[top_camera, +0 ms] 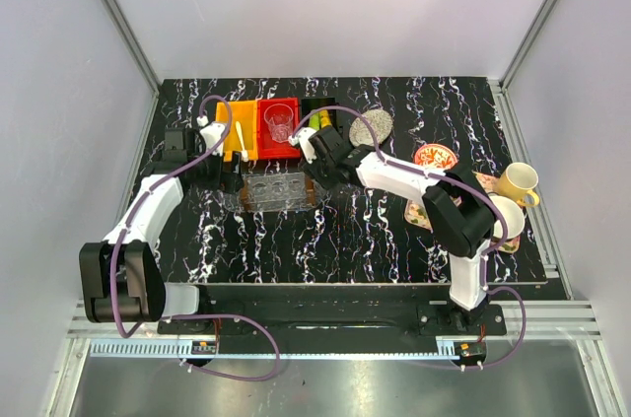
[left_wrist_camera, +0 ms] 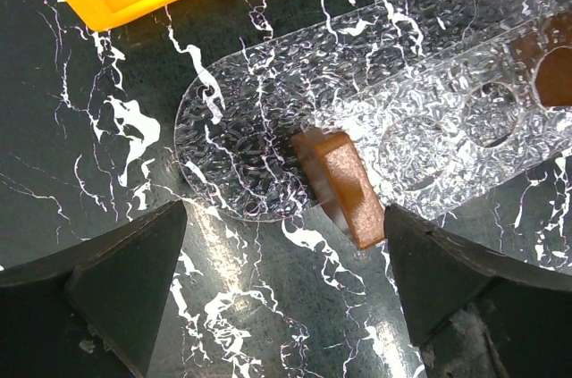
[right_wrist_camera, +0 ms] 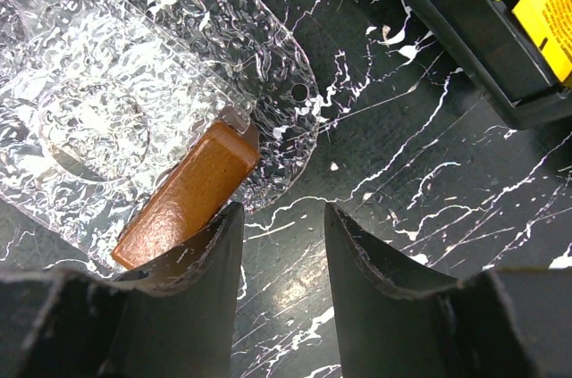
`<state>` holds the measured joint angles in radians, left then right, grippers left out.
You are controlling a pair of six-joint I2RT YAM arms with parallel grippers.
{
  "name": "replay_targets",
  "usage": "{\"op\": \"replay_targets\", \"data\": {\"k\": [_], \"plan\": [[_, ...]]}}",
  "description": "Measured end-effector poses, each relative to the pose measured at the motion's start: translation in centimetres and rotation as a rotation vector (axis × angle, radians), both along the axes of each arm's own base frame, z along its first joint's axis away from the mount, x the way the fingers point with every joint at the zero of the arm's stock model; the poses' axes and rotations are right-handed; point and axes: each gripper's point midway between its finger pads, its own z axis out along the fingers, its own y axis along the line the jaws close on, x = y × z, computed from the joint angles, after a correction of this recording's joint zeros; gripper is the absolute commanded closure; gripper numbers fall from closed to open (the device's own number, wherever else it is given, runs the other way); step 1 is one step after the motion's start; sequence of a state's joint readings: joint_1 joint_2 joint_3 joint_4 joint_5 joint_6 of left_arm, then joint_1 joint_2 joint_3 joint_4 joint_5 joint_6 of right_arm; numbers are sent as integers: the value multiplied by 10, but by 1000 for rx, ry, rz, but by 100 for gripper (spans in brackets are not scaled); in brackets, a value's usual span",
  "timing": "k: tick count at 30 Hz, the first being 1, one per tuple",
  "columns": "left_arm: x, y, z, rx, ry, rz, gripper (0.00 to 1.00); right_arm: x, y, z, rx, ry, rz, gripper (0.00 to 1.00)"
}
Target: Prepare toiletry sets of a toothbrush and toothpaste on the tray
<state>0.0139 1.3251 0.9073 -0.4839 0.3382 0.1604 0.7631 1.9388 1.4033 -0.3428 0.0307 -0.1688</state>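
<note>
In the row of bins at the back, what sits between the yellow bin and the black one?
A red bin holding a clear glass stands between them, as the top external view shows.

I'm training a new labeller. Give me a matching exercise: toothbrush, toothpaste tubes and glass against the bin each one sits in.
Things:
1. toothbrush
2. toothpaste tubes
3. glass

Bins:
A. red bin
B. black bin
C. yellow bin

Pairs: 1-C, 2-B, 3-A.
</note>
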Motion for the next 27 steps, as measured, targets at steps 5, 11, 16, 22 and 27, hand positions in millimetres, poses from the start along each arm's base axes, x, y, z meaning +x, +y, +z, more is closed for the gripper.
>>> {"op": "replay_targets", "data": {"k": [5,11,16,22,27], "plan": [[-1,-5,4,-24,-8,-20,3,-1,6,-3,13,18,9,53],[-7,-13,3,-63,15,-48,5,1,14,2,34,17,15,53],[-10,-14,-2,-69,39,-51,10,6,24,12,62,4,22,53],[-12,-14,-10,-68,72,-45,24,6,30,14,74,4,26,53],[-12,-13,-21,-64,107,-39,30,6,30,14,74,4,26,53]]}}
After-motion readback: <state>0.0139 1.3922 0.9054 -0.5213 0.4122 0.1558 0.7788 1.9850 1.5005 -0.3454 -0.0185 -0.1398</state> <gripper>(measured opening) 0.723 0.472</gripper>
